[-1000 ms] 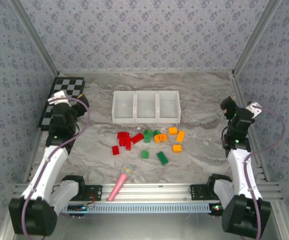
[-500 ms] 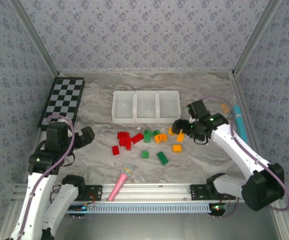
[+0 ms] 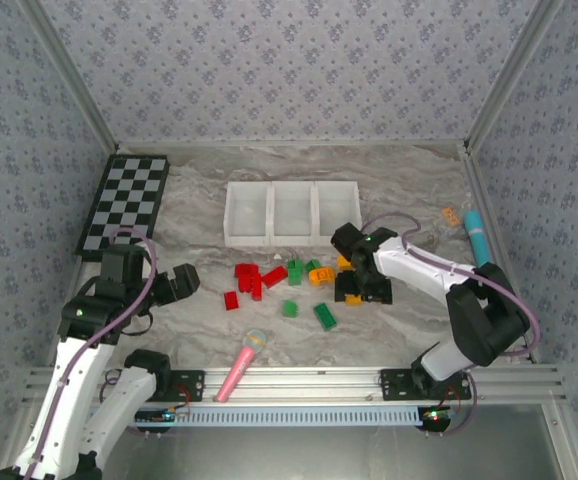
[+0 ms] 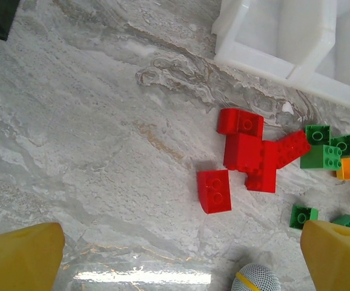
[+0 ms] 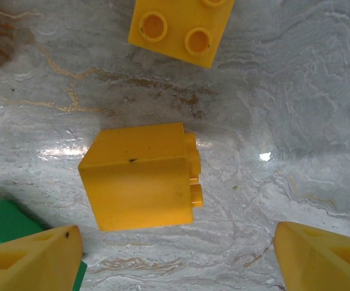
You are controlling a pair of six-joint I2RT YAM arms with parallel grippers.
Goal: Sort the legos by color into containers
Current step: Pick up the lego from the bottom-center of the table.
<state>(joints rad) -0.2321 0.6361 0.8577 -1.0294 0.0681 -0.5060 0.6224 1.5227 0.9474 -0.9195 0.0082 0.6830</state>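
Observation:
The legos lie in a loose cluster in front of the containers (image 3: 291, 213): red ones (image 3: 254, 278) on the left, green ones (image 3: 294, 270) in the middle, orange ones (image 3: 319, 275) on the right. My right gripper (image 3: 359, 290) hangs low over the orange side. In the right wrist view it (image 5: 178, 254) is open, and an orange lego (image 5: 140, 176) lies on its side just beyond the fingertips (image 5: 29, 260). My left gripper (image 4: 181, 260) is open above bare table, short of a single red lego (image 4: 214, 191) and the red pile (image 4: 247, 151).
A pink microphone toy (image 3: 241, 365) lies near the front rail, its mesh head (image 4: 257, 279) close to my left fingers. A checkerboard (image 3: 124, 200) sits at the back left. A teal stick (image 3: 477, 238) and a small orange piece (image 3: 450, 215) lie at the right wall.
My right arm swung in from the right wall and came down over the orange legos. My left arm left the checkerboard side and moved toward the red legos.

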